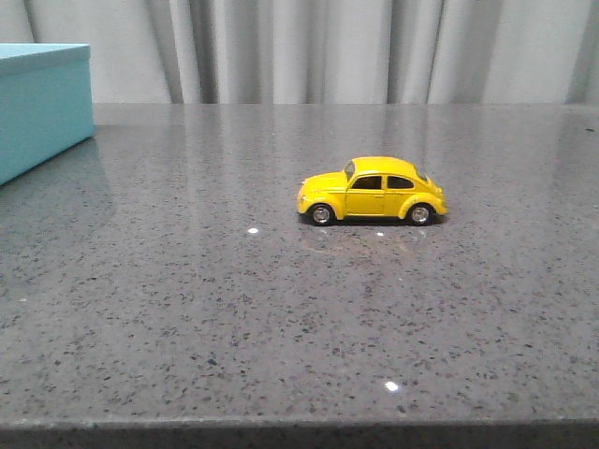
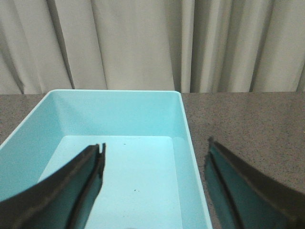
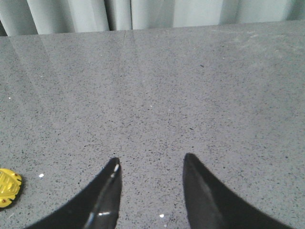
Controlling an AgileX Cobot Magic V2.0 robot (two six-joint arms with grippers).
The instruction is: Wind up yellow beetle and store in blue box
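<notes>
In the front view, the small bright yellow toy Beetle car (image 1: 372, 192) stands on its four wheels on the speckled grey stone tabletop (image 1: 234, 309), right of centre, side-on with its nose to the left. The large light turquoise-blue box (image 1: 42, 105) sits at the far left edge, well apart from the car; neither arm shows here.

In the left wrist view, the left gripper (image 2: 155, 164) hangs over the box (image 2: 114, 112) — its dark fingers (image 2: 78, 183) spread wide, nothing between them. The box's pale floor lies open beneath.

In the right wrist view, the right gripper (image 3: 150, 174) is parted over bare tabletop (image 3: 190, 81), holding nothing — a sliver of the yellow car (image 3: 8, 187) shows at the picture's edge, apart from the black fingers (image 3: 107, 195).
</notes>
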